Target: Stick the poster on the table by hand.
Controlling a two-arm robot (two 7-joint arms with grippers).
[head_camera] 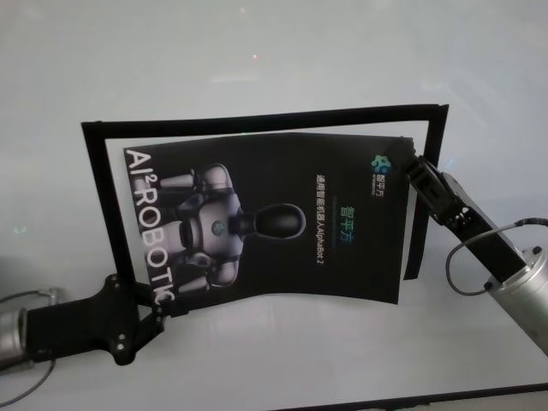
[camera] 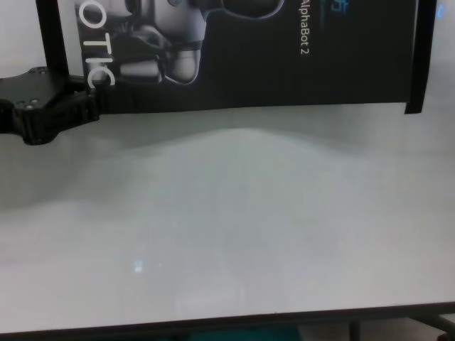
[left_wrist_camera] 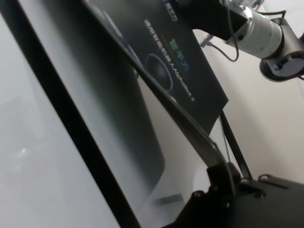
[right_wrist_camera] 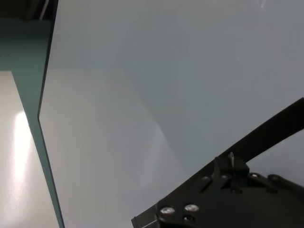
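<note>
Head view: black frame [head_camera: 111, 205] borders the poster [head_camera: 291, 223].

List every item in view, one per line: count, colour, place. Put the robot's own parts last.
poster: one, black with a silver-grey robot picture and white letters, held above the table, near edge bowed, inside the frame outline.
frame outline: one, thin black strip, three sides showing, around the poster's far, left and right edges.
table: one, pale grey-white with a dark front edge, under everything.
left hand: one, black, gripping the poster's near left corner.
right hand: one, black on a silver wrist, at the poster's far right corner; grip not clearly visible.
</note>
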